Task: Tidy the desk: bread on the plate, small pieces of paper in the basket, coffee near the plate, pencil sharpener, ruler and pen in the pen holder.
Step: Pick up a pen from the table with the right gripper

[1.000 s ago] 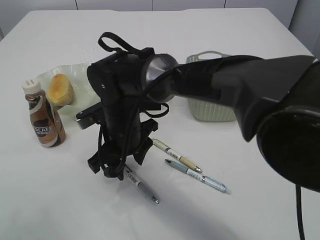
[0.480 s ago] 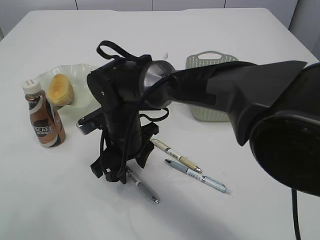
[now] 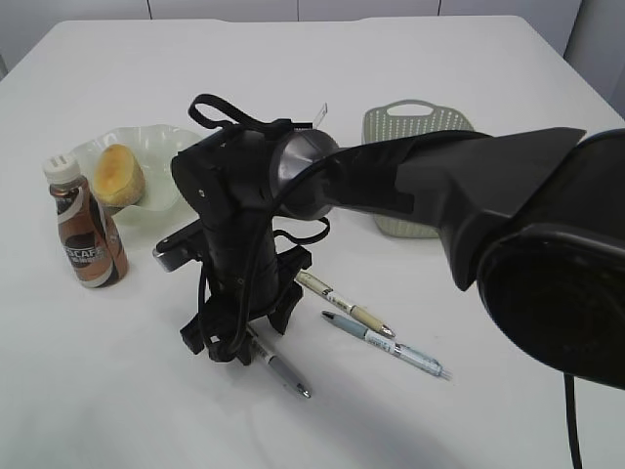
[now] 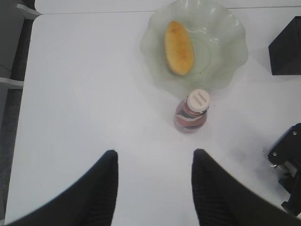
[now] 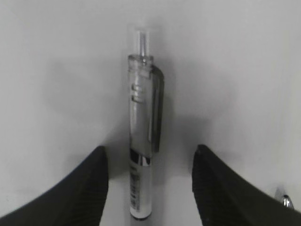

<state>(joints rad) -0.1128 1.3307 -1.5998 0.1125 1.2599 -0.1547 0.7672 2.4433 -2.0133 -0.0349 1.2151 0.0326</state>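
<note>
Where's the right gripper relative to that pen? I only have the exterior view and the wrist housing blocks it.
Observer: Right wrist view shows the right gripper open, with the grey pen lying between its fingers, untouched.
Operator: Pen centred?
Observer: Roughly; its barrel runs straight up the gap, clip side toward the right finger.
Operator: Left arm? Not in my view.
Observer: The left gripper is open and empty, above bare desk, short of the coffee.
Operator: Pen holder? Can't see it.
Observer: In the left wrist view a black box, probably the pen holder, sits right of the plate.
</note>
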